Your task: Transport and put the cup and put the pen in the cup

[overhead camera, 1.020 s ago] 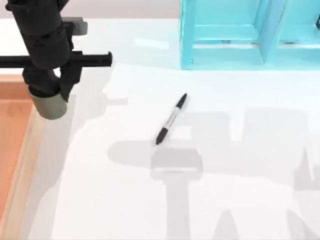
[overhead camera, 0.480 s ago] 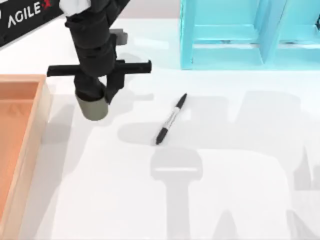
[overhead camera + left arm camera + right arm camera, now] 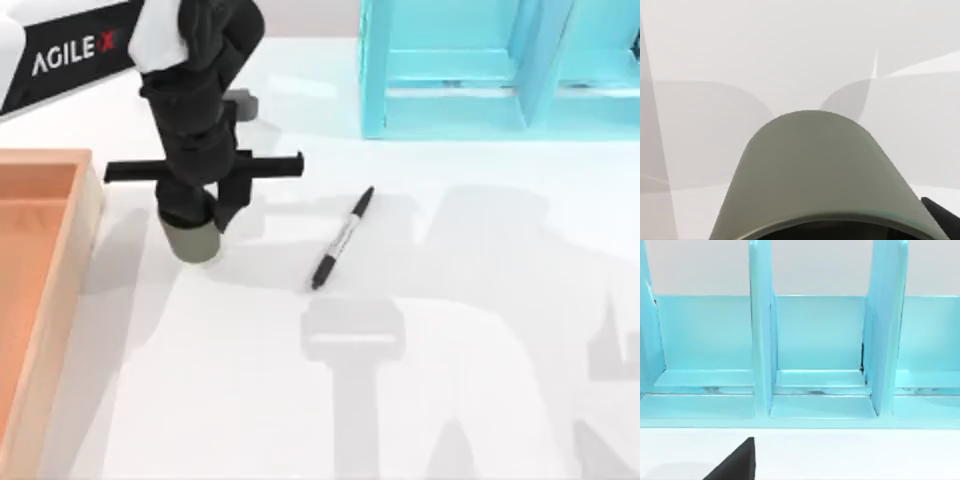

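Carrying the cup (image 3: 192, 240), the left claw (image 3: 195, 215) hangs over the left half of the desk (image 3: 450, 400), beside the wooden tray (image 3: 45, 290) at the left edge. Its fingers are clamped on the cup's upper part, and the cup's base looks close to the surface, though whether it touches cannot be told from above. In the left wrist view the cup's olive wall (image 3: 815, 170) bulks large against bare desk.

The pen (image 3: 342, 238) lies flat near the middle of the desk, slanted, apart from the cup and toward the blue rack (image 3: 450, 110) at the far edge. The right wrist view faces that rack (image 3: 820, 350) with a dark claw part (image 3: 737, 462) at its lower margin; whether the right claw is open or shut I cannot tell.

Risks, as I judge them: letting go while the cup is off the surface or tilted would tip it, and it could roll toward the tray. Set too near the pen, the claw could nudge the pen when pulling away. A cup shorter than the pen may topple under it.
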`<state>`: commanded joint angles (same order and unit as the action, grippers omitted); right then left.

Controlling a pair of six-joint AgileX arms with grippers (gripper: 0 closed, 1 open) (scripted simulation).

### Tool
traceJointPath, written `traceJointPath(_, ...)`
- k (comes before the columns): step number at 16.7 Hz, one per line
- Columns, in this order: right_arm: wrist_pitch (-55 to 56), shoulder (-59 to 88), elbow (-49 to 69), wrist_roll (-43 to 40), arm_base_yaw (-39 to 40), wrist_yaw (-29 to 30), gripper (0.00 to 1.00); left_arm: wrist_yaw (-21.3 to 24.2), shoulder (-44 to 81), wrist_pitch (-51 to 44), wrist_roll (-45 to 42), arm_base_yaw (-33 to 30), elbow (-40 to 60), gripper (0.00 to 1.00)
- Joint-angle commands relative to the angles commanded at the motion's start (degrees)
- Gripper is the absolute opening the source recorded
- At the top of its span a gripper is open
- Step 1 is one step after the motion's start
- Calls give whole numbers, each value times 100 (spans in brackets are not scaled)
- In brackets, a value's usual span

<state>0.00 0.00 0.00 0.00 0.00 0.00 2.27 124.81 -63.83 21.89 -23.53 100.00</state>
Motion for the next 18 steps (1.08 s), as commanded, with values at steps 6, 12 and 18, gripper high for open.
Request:
traceJointPath(6,0,0,0,0,0,0,100,1,25,67,-8,4,-66,15)
traceJointPath(12,0,0,0,0,0,0,100,1,25,67,-8,4,-66,60)
traceJointPath(18,0,0,0,0,0,0,100,1,25,67,-8,4,-66,100)
